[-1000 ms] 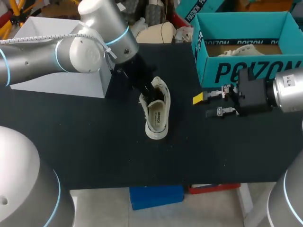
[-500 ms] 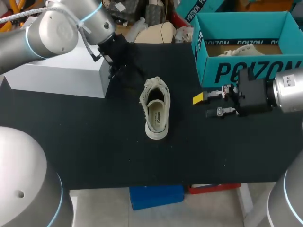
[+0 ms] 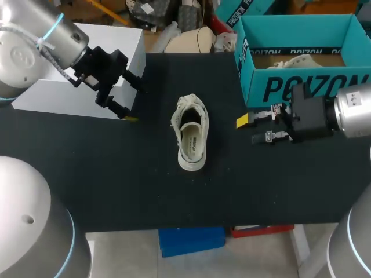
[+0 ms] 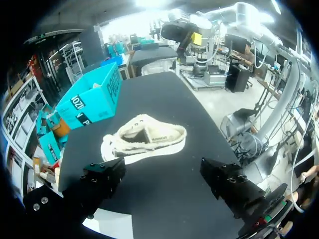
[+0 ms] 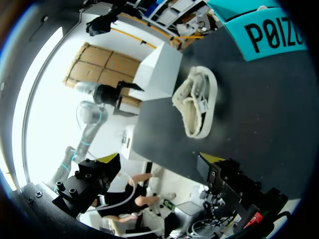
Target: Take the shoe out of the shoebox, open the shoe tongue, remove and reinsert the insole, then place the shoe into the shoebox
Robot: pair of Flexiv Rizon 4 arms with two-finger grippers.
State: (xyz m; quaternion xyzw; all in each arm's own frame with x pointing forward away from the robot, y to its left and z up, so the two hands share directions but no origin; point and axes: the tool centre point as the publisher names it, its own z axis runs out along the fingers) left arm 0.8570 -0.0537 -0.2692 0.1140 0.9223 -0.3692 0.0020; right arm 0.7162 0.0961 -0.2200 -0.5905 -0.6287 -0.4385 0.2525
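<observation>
A cream low-top shoe [image 3: 190, 132] lies on the black table [image 3: 116, 174], its opening up and its tongue end toward the far edge. My left gripper [image 3: 134, 103] hangs open to the left of the shoe, apart from it, with nothing between its fingers. From the left wrist the shoe [image 4: 144, 142] lies ahead of the open left gripper [image 4: 167, 184]. My right gripper [image 3: 250, 129] stands open to the right of the shoe, in front of the teal shoebox [image 3: 301, 87]. The right wrist view has the shoe [image 5: 197, 102] well ahead of its empty gripper [image 5: 159, 174].
The teal shoebox stands open at the back right with a second pale shoe [image 3: 295, 61] inside. A white box [image 3: 75, 92] sits at the back left, right behind my left gripper. Bare black table stretches in front of the shoe.
My left gripper has opened, let go of the shoe's tongue end and drawn back to the left toward the white box. The shoe and the right arm have stayed put.
</observation>
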